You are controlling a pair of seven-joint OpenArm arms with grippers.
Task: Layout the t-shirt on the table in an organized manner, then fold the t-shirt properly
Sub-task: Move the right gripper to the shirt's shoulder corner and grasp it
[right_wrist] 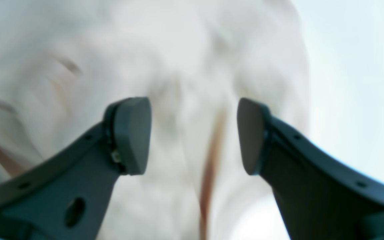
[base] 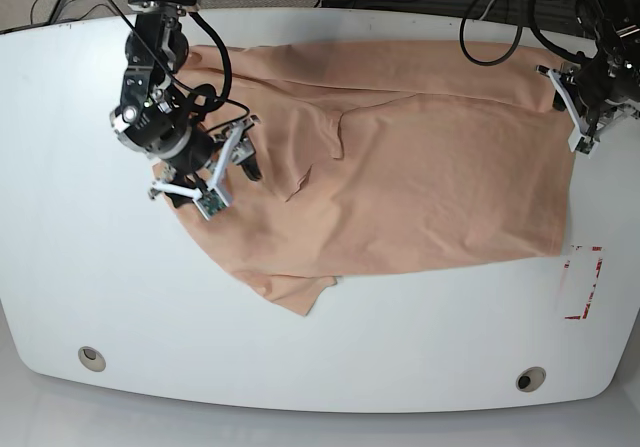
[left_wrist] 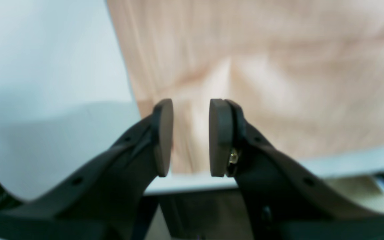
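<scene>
Robotics lab: white table [base: 330,367] with red tape outline [base: 583,282], loose black cables [base: 480,17] behind.

The t-shirt [base: 400,177] lies spread across the far half of the tabletop [base: 330,367], running from the base view's left to its right edge. One sleeve corner [base: 295,297] juts toward the near side. The right claw [base: 215,172] sits over the shirt's left end in that view; the left claw [base: 580,117] sits at the shirt's far right corner, beside the tabletop's edge. A tape outline [base: 583,285] lies on the tabletop just right of the shirt's near right corner. Two grommets [base: 92,358] [base: 530,379] sit near the front edge, well apart.
</scene>
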